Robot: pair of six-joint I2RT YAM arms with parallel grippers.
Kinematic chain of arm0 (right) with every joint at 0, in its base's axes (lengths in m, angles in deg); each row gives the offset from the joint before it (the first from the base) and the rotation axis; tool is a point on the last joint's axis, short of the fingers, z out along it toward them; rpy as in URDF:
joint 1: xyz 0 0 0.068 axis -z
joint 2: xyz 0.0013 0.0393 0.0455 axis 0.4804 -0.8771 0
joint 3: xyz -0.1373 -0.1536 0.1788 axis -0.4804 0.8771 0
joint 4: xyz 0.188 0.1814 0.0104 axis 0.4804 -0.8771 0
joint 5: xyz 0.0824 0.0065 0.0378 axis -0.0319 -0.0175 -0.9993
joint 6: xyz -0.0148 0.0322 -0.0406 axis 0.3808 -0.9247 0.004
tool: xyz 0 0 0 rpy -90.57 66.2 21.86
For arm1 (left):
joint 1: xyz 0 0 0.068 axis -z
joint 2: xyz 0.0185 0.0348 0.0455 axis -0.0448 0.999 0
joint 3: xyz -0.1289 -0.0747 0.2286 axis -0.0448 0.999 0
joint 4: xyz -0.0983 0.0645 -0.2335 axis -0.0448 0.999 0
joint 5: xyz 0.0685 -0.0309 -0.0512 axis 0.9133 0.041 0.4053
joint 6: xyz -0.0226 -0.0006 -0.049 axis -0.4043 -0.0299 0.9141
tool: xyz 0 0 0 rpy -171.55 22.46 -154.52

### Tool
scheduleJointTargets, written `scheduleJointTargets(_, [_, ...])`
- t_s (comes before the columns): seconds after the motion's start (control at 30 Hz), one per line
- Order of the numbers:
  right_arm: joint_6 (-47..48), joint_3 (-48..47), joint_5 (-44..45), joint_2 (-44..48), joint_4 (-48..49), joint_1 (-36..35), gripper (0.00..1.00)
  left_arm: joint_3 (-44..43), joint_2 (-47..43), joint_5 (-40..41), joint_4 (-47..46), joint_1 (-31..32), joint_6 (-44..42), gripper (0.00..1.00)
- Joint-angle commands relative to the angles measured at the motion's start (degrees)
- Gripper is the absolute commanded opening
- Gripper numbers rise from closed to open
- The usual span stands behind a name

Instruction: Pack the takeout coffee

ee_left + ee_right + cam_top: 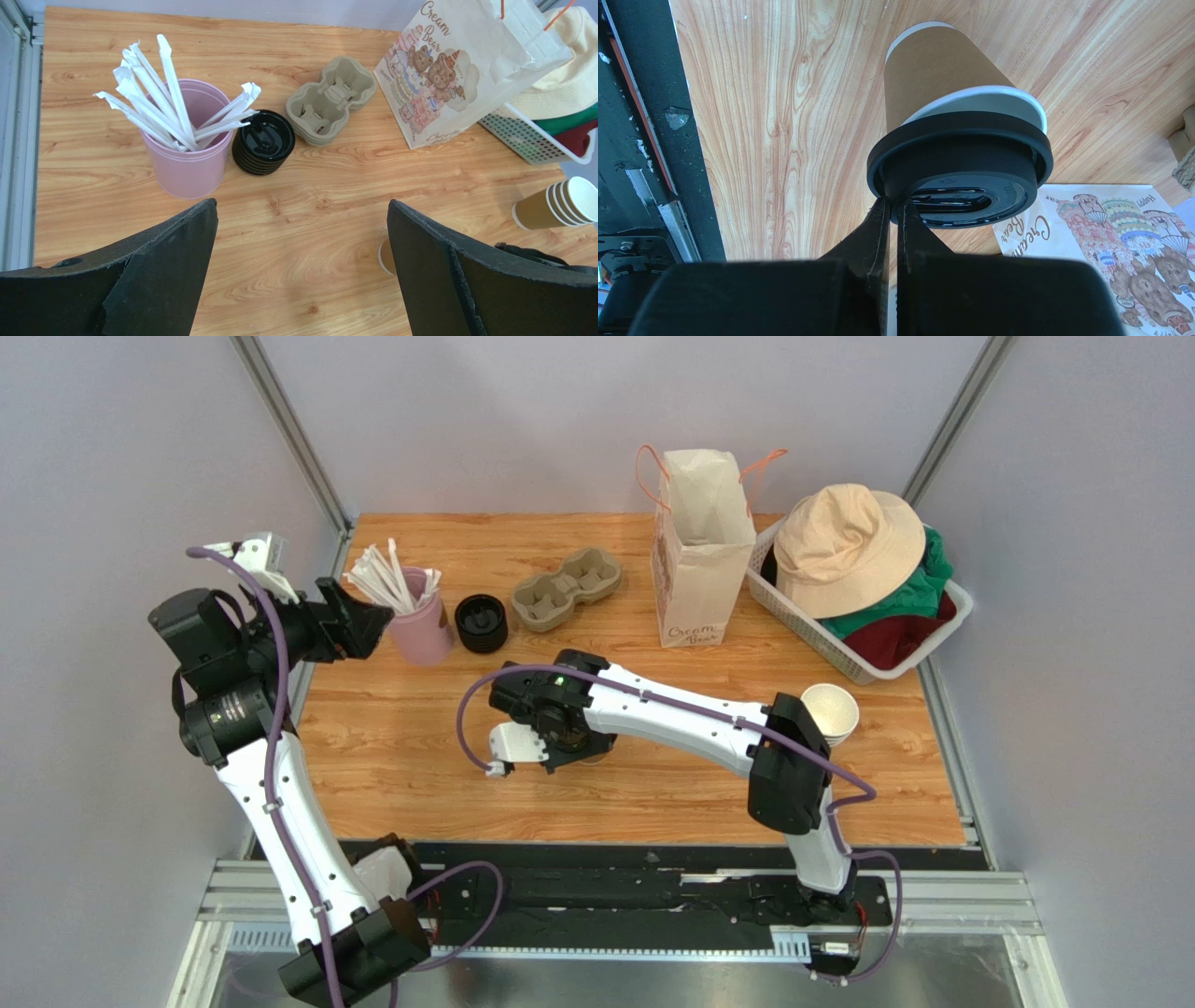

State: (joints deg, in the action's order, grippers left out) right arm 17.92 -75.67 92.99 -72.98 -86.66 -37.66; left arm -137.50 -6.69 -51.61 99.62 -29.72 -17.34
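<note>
**Takeout coffee [941, 77] under the clenched right gripper, near-left of the table's middle**

At the far left, the left gripper [302, 210] hangs released above the table [421, 770]. Its 2 black fingers [168, 273] are spread wide with nothing between them, and it faces right toward the far-left things.

Just right of it stands a pink cup [186, 168] stuffed with paper-wrapped straws [154, 91]. A stack of black lids [263, 143] sits just beside the cup on its right. Further right, and a little farther back, lies a pulp carrier [330, 101] with 2 cup slots.

Nearer than these, the right gripper [892, 204] reaches in from the right, fingers pressed together. Their tips meet the near rim of the black lid [962, 150] on the takeout coffee. They nip that rim. The brown cup points base-down at the wood directly beneath the gripper. The lid sits askew, and the cup's white rim shows above it on the far side. In the top view the wrist hides the cup.

Right of middle, at the far edge, a white paper bag [449, 70] printed with bears stands upright and open. Beside it on the right, a white basket [523, 136] holds green cloth [919, 595] and red cloth [898, 637] under a cream bucket hat [842, 546]. Near of the basket, at the right edge, is a stack of lidless brown cups [554, 203].
</note>
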Motion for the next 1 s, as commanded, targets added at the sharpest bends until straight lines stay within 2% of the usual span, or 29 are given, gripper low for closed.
scheduleJointTargets(0.0, [1.3, -2.62, 0.17, -0.93, -18.28, -0.34, 0.04, 0.22, -0.89, -1.45, -1.95, -0.84, 0.47, 0.99])
scheduleJointTargets(0.3, [1.3, -3.94, 0.87, -1.46, -18.2, -0.34, 0.19, 0.49, -0.72, -1.88, -2.22, -0.84, 0.65, 0.99])
scheduleJointTargets(0.57, [1.12, -4.73, 2.19, -1.37, -18.11, -0.34, 0.27, 0.49, -0.98, -2.06, -2.22, -1.02, 0.65, 0.99])
scheduleJointTargets(0.67, [0.68, -7.53, 3.16, -0.93, -18.2, -0.17, 0.29, 0.67, -0.89, -2.32, -2.48, -1.02, 0.73, 0.99])
scheduleJointTargets(0.83, [0.24, -15.44, 3.42, 1.09, -18.2, 2.03, 0.43, 0.84, -0.63, -3.46, -2.74, -1.02, 1.0, 0.99])
scheduleJointTargets(0.97, [-0.46, -18.35, 0.36, 3.46, -18.11, 4.75, 0.47, 1.54, -1.16, -4.69, -3.18, -1.1, 1.52, 0.99])
